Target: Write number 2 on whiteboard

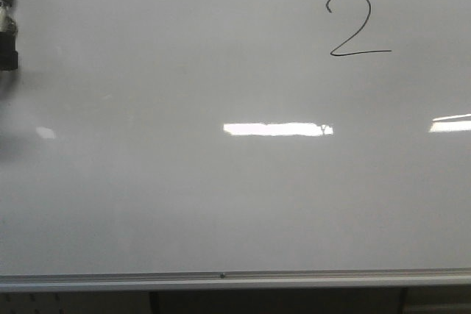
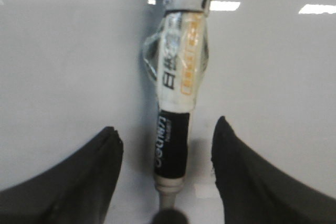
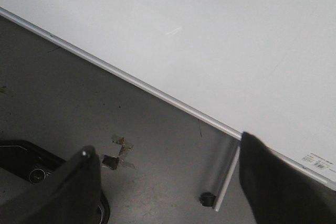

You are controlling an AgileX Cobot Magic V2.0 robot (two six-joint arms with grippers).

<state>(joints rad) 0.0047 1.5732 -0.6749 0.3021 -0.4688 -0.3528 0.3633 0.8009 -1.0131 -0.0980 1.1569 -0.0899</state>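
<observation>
A thin black hand-drawn number 2 (image 1: 357,26), with a hooked top, a slanted stroke and a long flat base, sits near the upper right corner of the large glossy pale grey-white whiteboard (image 1: 221,196), whose lower edge carries a silver metal rail (image 1: 235,279). A white marker with a black band and orange label (image 2: 176,108) lies between the dark fingers of the left gripper (image 2: 165,153), which stand spread apart without touching it; whether anything grips it cannot be told. The marker also shows at the board's left edge (image 1: 7,23). The right gripper (image 3: 168,182) is released, above a grey floor (image 3: 79,103) beside the rail.
</observation>
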